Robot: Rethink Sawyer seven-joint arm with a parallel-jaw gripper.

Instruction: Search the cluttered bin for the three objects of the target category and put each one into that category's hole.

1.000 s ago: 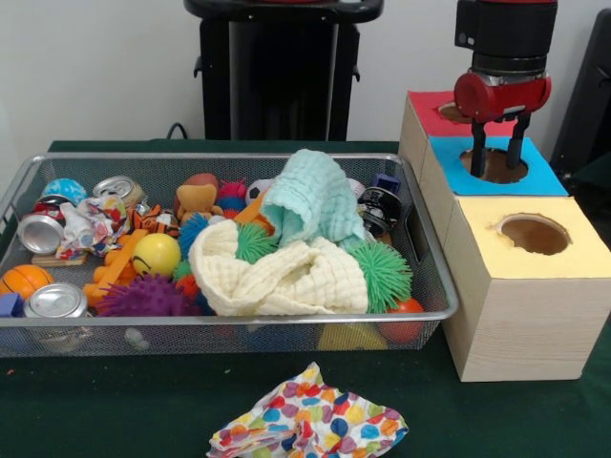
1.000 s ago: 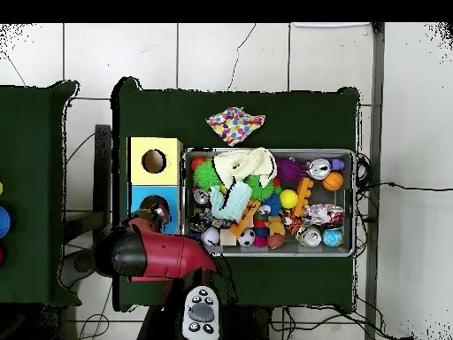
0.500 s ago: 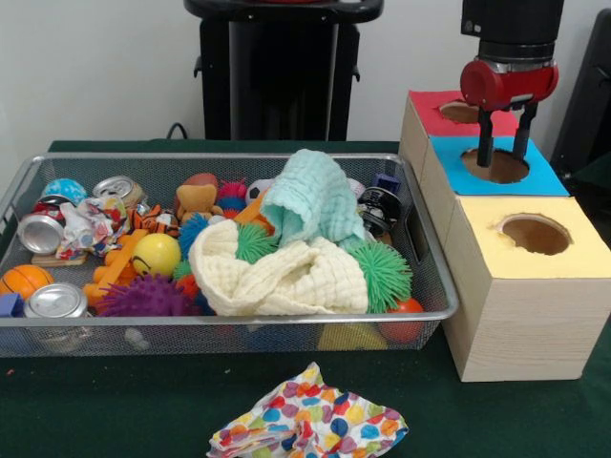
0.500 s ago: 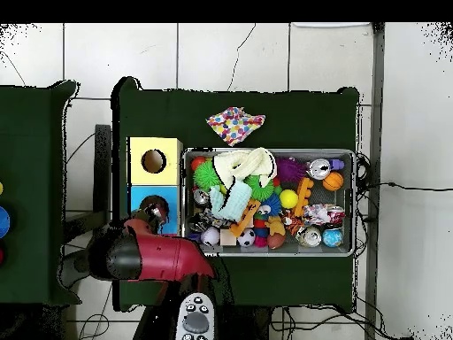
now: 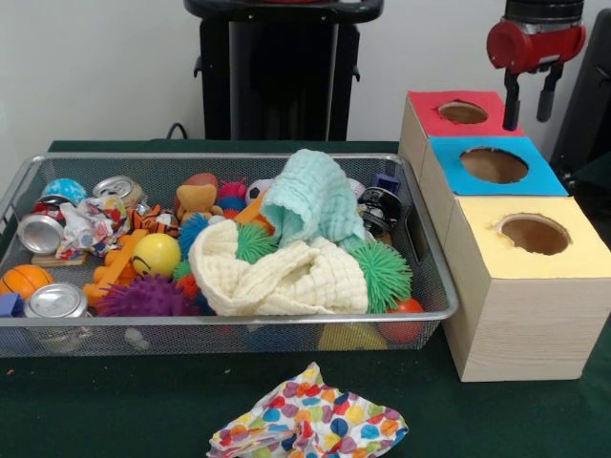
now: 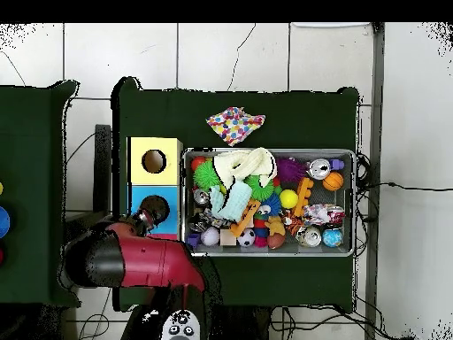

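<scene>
Lying nearest on the green table (image 5: 115, 405) is a crumpled cloth with coloured dots (image 5: 307, 422), just in front of the wire mesh bin (image 5: 220, 324). Inside the bin, a cream waffle cloth (image 5: 282, 277) and a mint cloth (image 5: 310, 200) are heaped in the middle over green spiky balls (image 5: 385, 274); toward the other end sit a yellow smiley ball (image 5: 156, 255), a purple spiky ball (image 5: 145, 298), an orange plastic piece (image 5: 116, 262) and several crushed cans (image 5: 55, 301), with a small teddy bear (image 5: 197, 201) further back. Beside the bin stands a row of three wooden boxes, each with a round hole in its top: yellow (image 5: 537, 234) nearest, blue (image 5: 494, 165) in the middle, red (image 5: 462, 112) farthest. The gripper (image 5: 531, 98) hangs in the air above the far end of that row, over the red and blue tops, its two dark fingers (image 5: 513, 100) spread apart with nothing between them.
</scene>
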